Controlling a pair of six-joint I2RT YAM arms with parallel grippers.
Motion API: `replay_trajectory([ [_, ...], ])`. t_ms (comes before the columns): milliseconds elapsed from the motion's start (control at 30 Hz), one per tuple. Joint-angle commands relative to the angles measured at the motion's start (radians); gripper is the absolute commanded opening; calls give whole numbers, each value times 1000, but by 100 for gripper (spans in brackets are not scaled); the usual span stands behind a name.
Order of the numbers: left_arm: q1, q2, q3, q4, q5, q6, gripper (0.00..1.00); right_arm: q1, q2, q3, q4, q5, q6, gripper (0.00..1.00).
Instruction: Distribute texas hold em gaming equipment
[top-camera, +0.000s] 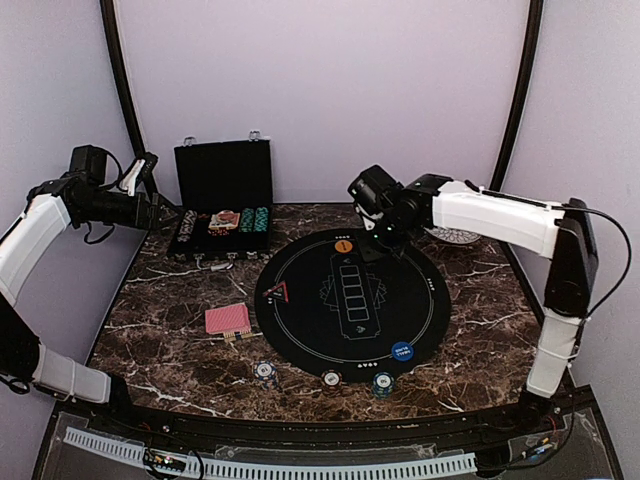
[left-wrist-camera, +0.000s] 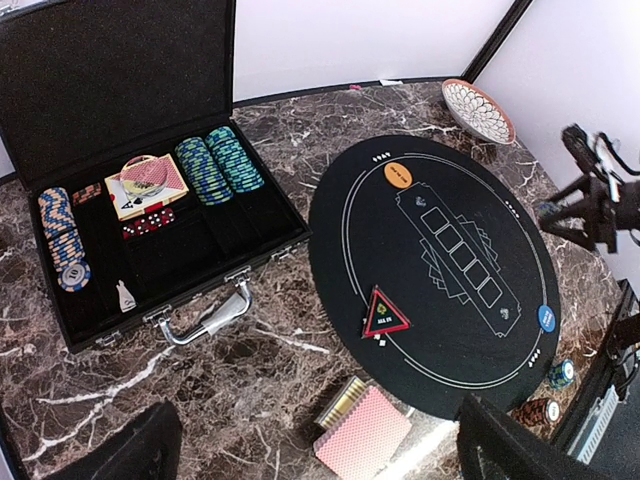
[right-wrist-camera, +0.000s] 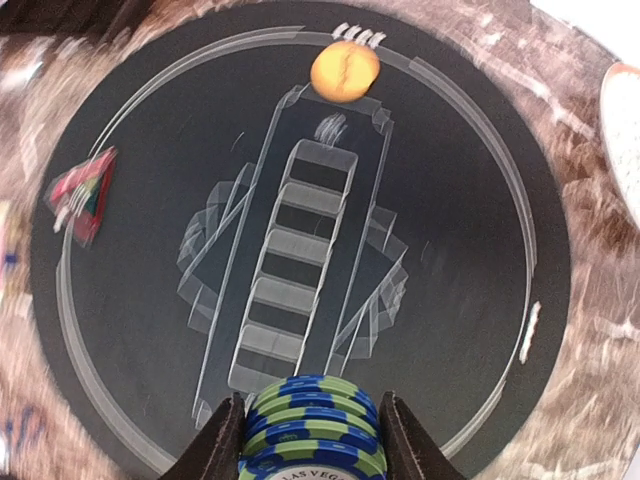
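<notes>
white arm shells, black joints, cables

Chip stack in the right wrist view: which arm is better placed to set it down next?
Right. The right gripper is shut on the chip stack, above the black mat. The left gripper is open and empty, off to the side by the case.

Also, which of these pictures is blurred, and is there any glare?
Right wrist view: the mat and red triangle are smeared by motion blur, while the chip stack in the right hand is sharp. Left wrist view: sharp, with a bright glare streak on the marble table beside the red-backed cards. Top view: even light, no clear blur.
</notes>
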Motion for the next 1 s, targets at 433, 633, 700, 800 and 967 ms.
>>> replay_trajectory([
  [433,4,-43,28,-41,33,30,99,-234,612,588,39,-64,-127,12],
  [633,4,-33,37,-38,33,28,99,-246,653,563,62,-87,-126,11],
  [700,4,-31,37,-34,33,27,99,-247,659,546,75,-91,-129,11],
  [800,5,-28,37,-34,36,27,99,-249,669,535,87,-90,-132,12],
  [967,5,-29,30,-37,34,30,99,-258,690,530,95,-95,-134,27],
])
